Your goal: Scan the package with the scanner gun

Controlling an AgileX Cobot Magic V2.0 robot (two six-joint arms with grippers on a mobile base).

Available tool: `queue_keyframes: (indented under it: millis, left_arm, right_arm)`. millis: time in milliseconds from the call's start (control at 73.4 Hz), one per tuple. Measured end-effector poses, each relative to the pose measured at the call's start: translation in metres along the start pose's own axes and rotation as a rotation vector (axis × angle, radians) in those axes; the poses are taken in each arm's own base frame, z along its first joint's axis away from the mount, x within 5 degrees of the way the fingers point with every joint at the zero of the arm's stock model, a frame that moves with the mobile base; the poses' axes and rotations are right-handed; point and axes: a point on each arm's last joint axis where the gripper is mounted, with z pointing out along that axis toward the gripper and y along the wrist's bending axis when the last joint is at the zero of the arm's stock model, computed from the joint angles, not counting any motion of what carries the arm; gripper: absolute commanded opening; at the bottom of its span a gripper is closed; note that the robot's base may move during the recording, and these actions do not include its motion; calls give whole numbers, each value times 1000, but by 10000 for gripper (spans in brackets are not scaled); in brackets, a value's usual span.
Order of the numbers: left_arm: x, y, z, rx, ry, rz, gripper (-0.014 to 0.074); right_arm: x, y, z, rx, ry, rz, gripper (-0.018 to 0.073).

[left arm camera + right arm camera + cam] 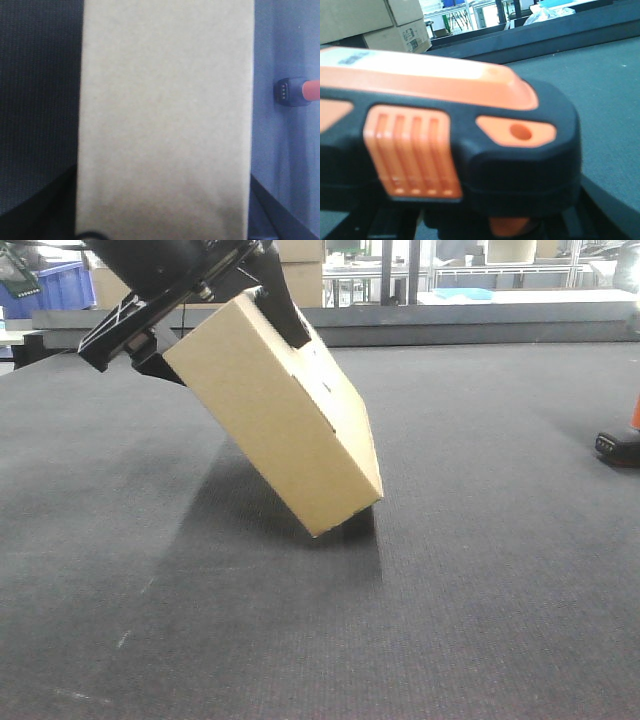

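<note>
The package [285, 420], a flat tan cardboard box with a short slit on its side face, hangs tilted, its lower corner at or just above the table. My left gripper [225, 335] is shut on its upper end. In the left wrist view the package [165, 115] fills the middle, with dark fingers [262, 210] on both of its sides. The scanner gun [620, 443] is held in my right gripper at the right edge, apart from the package. In the right wrist view the scanner gun [470, 125] fills the frame, and my right gripper [485, 222] is shut on its orange handle.
The table [480, 620] is covered in dark grey carpet. Behind its far edge are larger cardboard boxes [375, 22], a blue bin [50, 288] and metal frames [400, 270]. The scanner's base [290, 91] lies right of the package.
</note>
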Motion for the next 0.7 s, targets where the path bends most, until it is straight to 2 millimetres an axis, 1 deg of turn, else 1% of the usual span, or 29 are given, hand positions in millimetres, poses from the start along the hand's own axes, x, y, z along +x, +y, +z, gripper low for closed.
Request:
queue_keyframes:
  millis: [136,191,382,491,586,695]
  left_arm:
    - [0,0,0,0,0,0,-111]
    - [0,0,0,0,0,0,-111]
    - [0,-1,0,12,-4,-13,-111]
    - [-1,-2,0,17,-14,-16,-111]
    - [-1,-2,0,19,-16,-18,-111]
    - [-2,-2,0,19,-17,-18,-111]
  right_arm:
    - [-5,4,-3,-23,17,-33,-155]
    - [-10,7,-5,-27,34,-74,-155]
    - [-44,18,-25,5,72,-352,-155]
    - [-63,24,-37,26,54,-485,-155]
    - [-74,27,-44,33,30,-575,-155]
    - [-76,28,-46,36,29,-608,-155]
